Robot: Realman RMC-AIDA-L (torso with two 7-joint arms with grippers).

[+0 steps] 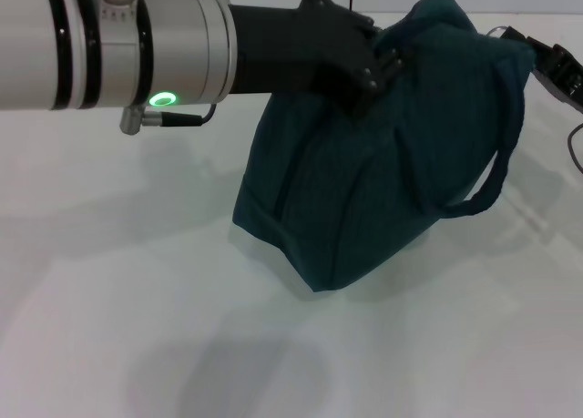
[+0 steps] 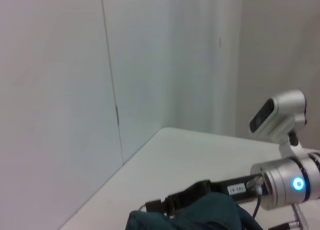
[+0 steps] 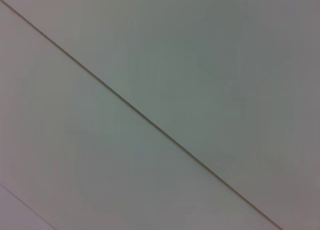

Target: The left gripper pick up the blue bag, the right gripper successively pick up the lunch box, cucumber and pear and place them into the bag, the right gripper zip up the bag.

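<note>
The blue bag is a dark teal fabric tote leaning on the white table, with one handle hanging on its right side. My left gripper reaches in from the left and is shut on the fabric at the bag's top. My right gripper shows as a black piece behind the bag's upper right edge. In the left wrist view the right gripper lies against the top of the bag. The lunch box, cucumber and pear are out of view.
A black cable runs at the right edge of the table. The left wrist view shows pale walls and my right wrist camera. The right wrist view shows only a pale surface with a dark seam.
</note>
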